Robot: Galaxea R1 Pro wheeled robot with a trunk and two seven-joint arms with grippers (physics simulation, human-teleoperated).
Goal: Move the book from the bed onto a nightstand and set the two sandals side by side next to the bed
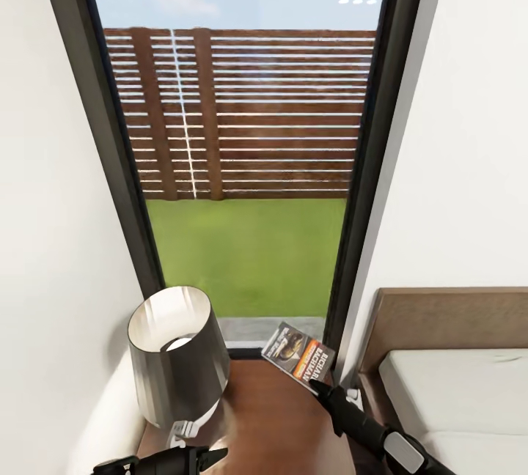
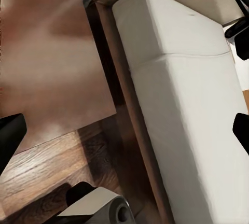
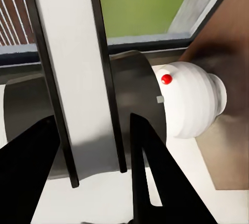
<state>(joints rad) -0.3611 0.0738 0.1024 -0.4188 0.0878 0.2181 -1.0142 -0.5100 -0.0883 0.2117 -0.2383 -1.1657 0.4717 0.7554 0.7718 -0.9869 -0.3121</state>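
Clamped on the book [image 1: 297, 354], the right gripper [image 1: 314, 385] is seen at the end of its black arm, which reaches up from the lower right of the head view. In the right wrist view the book is shown edge-on, as a pale band between two dark covers, with a black finger [image 3: 155, 172] set against each side. The book is held at its near edge and tilted over the far right corner of the nightstand [image 1: 271, 424], close to the foot of the window [image 1: 242, 130]; whether it touches the wood cannot be told.

Most of the head view is taken up by the tall dark-framed window, through which a slatted brown fence [image 1: 279, 116] and a green lawn [image 1: 249, 255] are seen. White wall [image 1: 469, 130] is shown on both sides of it. The bed [image 1: 455, 394] is found at the lower right, its off-white mattress backed by a brown headboard [image 1: 447, 314]; in the left wrist view its dark frame is seen just beside the nightstand, above a wood-plank floor [image 2: 41, 172].

The glossy brown top of the nightstand is shared by the lamp [image 1: 176, 358], which stands on its left part, well apart from the book. A dark shade and a white ribbed base [image 3: 192, 99] bearing a small red dot are shown.

The left gripper [image 1: 209, 457] is held low, near the lamp's foot, its fingers [image 2: 10, 136] spread wide with nothing between them.
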